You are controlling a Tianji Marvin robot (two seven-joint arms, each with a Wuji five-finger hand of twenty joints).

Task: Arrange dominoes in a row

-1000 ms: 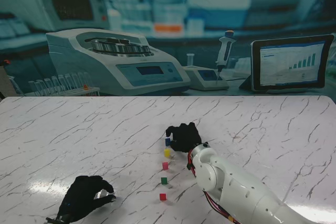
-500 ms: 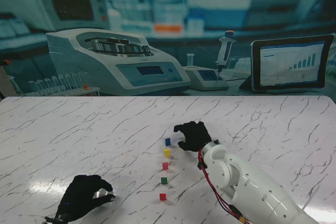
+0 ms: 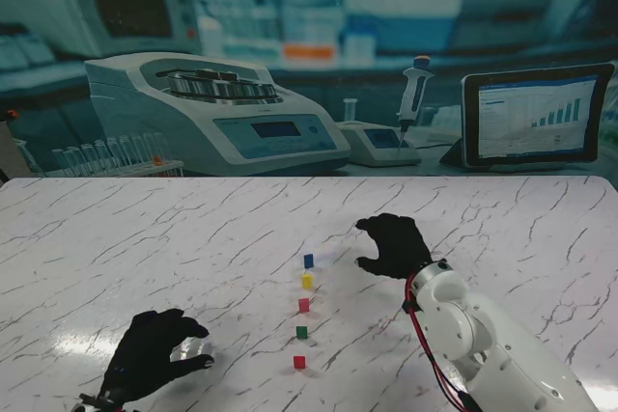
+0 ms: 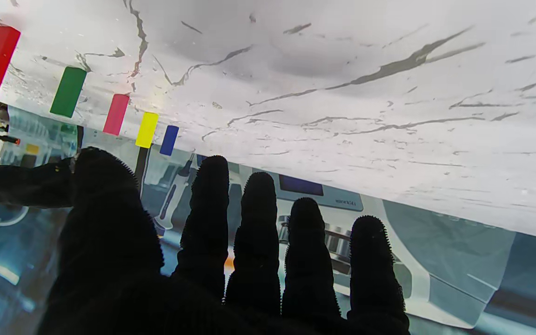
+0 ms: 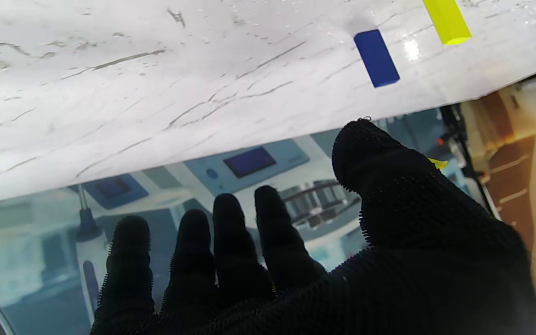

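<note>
at the near left of the white marbled worktop (image 3: 145, 238) the left robot hand (image 3: 154, 366) rests low, its black-gloved fingers (image 4: 258, 223) loosely curled and apart, holding nothing. to its right, near the middle of the worktop, five dominoes stand upright in a row running from near to far, each apart from the next: the red domino (image 3: 299, 362) nearest, then the green domino (image 3: 301, 332), the pink domino (image 3: 303, 305), the yellow domino (image 3: 307, 281) and the blue domino (image 3: 308, 260) farthest. further right, the right robot hand (image 3: 391, 245) hovers beside the far end of the row, clear of the blue domino, thumb and fingers (image 5: 231, 232) spread and empty. beyond the far edge of the worktop a printed lab backdrop (image 3: 309, 55) shows a centrifuge, a pipette and a tablet.
</note>
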